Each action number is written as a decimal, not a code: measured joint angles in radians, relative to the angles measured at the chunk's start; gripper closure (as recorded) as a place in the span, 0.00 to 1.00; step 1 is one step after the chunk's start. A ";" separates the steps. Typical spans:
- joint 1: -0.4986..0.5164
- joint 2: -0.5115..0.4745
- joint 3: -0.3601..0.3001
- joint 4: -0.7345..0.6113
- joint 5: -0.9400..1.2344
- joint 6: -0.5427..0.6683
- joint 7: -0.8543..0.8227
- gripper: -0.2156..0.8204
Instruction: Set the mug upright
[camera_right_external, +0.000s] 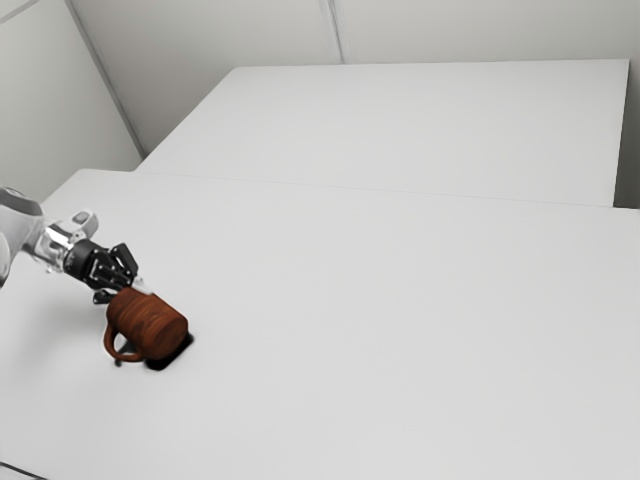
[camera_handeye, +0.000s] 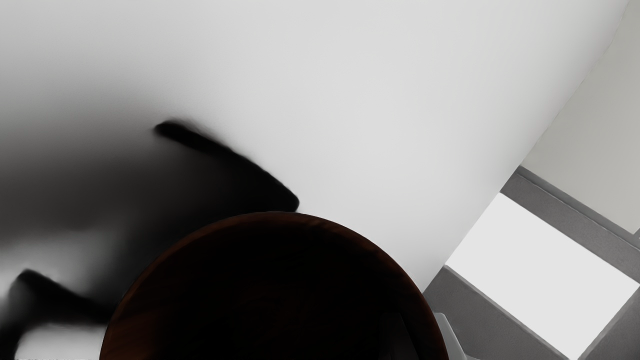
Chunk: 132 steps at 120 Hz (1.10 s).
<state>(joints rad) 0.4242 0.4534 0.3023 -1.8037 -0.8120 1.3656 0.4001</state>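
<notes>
**Caught by the Rim, Not Upright**

Got the brown wooden mug (camera_right_external: 150, 322) by the edge of its mouth. Black gripper (camera_right_external: 140, 288) squeezed nearly closed, just the thin mug wall between its fingers, pinched from inside and outside. Tipped, mouth toward the gripper, over the white table (camera_right_external: 400, 320). Too dark inside to spot any drink. Probably held there to swing the bottom down and the mouth up.

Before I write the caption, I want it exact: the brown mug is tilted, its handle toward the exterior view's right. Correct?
Wrong side: the exterior view shows the handle toward that view's left. The mug is brown and tilted, as you say.
</notes>
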 joint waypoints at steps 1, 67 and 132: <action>-0.005 -0.004 0.000 0.001 0.003 0.001 -0.001 0.94; -0.295 -0.281 -0.209 -0.094 0.558 0.544 -0.157 0.96; -0.328 -0.279 -0.298 -0.167 0.588 0.857 -0.478 0.96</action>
<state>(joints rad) 0.0963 0.1746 0.0040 -1.9708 -0.2240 2.2229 -0.0778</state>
